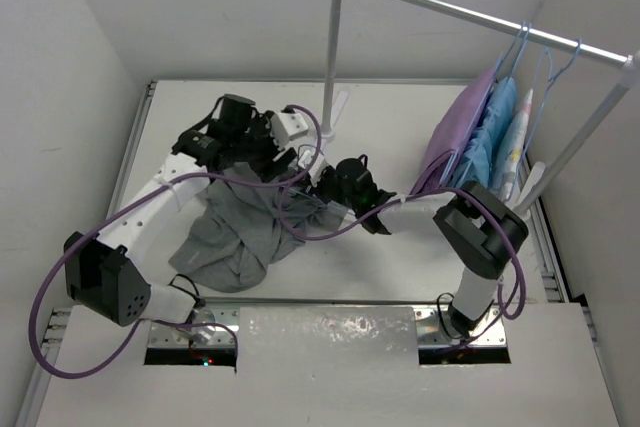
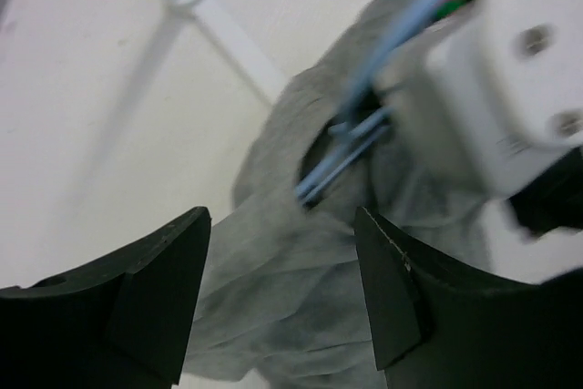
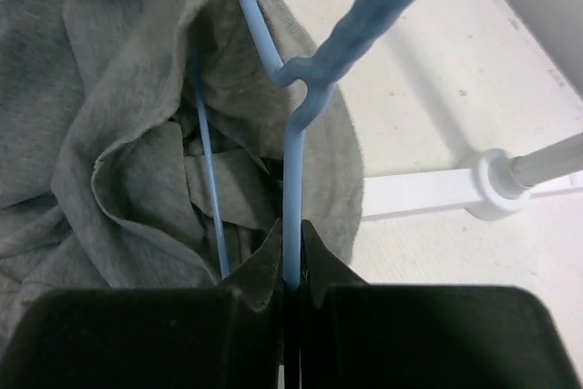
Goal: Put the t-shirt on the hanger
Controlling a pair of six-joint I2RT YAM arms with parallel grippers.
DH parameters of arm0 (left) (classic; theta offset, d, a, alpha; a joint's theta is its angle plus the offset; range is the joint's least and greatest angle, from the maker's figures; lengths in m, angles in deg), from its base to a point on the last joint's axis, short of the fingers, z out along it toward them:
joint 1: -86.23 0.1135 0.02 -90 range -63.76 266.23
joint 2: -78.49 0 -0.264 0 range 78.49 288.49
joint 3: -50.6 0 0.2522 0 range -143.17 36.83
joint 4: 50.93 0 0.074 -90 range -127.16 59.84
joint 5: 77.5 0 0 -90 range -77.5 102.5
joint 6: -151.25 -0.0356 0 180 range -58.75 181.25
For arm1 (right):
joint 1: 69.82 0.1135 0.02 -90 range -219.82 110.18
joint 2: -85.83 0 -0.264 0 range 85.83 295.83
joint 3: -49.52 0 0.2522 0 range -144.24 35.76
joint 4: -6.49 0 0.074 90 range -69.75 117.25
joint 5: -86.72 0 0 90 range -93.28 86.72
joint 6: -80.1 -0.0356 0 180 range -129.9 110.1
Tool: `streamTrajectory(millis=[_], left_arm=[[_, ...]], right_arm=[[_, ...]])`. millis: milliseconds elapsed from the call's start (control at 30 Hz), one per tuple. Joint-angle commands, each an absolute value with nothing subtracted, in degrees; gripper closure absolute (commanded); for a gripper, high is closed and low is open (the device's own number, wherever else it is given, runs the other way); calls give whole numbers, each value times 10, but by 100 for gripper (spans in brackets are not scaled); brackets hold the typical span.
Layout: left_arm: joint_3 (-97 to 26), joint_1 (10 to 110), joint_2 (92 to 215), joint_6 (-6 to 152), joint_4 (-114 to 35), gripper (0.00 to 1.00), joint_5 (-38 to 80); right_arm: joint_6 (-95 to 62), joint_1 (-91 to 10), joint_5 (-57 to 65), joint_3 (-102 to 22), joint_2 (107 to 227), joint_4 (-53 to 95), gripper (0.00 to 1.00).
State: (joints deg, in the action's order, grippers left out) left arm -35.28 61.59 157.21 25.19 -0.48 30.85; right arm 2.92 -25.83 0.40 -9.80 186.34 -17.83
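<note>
The right hand [image 3: 290, 257] is clenched on the hanger [image 3: 293, 161], whose wire pokes into the t-shirt [image 1: 235, 232] heaped left of the middle of the surface [image 1: 400, 262]. The left hand [image 2: 282, 266] hovers released over the cloth. This looks like the threading step; next, it probably needs to grip the fabric and pull it over a hanger shoulder.

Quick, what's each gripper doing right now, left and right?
Left gripper: open, gripping nothing, t-shirt beyond its fingers.
Right gripper: closed on the hanger.
</note>
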Motion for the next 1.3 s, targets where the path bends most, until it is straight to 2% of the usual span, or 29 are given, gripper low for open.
streamTrajectory(millis=[0,67,133,267,333,467,600,633,733,767,833,867,1000,1033,1067,1133,1167,1233,1267], left_arm=[[-369,699,1550,175,-14,38,255],[-366,767,1556,95,-34,38,270],[-317,778,1557,-15,-77,38,262],[-258,779,1559,-143,-72,33,407],[-263,763,1578,-159,-54,30,448],[-266,732,1648,-155,-64,29,447],[-228,732,1670,-111,-179,32,436],[-222,723,1686,-100,-190,35,426],[-225,709,1716,-85,-193,63,381],[-222,713,1715,-80,-193,79,388],[-216,730,1697,-61,-207,97,411],[-211,735,1689,-49,-219,100,413],[-226,766,1635,-6,-179,100,421],[-226,772,1623,-5,-170,100,428],[-222,776,1610,-4,-160,100,427],[-216,784,1571,10,-156,100,427],[-212,788,1558,22,-154,100,424],[-218,790,1539,65,-132,100,418],[-221,791,1535,101,-126,100,413]], right_arm=[[-8,-259,25,-113,1910,-261,100],[-14,-258,26,-117,1921,-267,100],[-13,-258,23,-116,1924,-269,100],[-6,-258,23,-118,1921,-256,100],[-5,-258,22,-118,1920,-251,100],[-4,-258,16,-109,1917,-257,100],[-3,-258,19,-104,1914,-267,100],[-4,-258,19,-102,1914,-269,100],[-8,-259,23,-102,1909,-272,100],[-9,-258,26,-100,1908,-273,100],[-12,-258,37,-99,1905,-275,100],[-15,-258,39,-99,1902,-275,100],[-32,-258,37,-97,1883,-252,100],[-36,-258,32,-95,1876,-247,93],[-37,-258,24,-93,1867,-235,77],[-40,-257,16,-90,1836,-215,62],[-42,-256,4,-92,1823,-182,49],[-44,-255,-28,-107,1787,-136,41],[-45,-255,-40,-120,1767,-90,33]])
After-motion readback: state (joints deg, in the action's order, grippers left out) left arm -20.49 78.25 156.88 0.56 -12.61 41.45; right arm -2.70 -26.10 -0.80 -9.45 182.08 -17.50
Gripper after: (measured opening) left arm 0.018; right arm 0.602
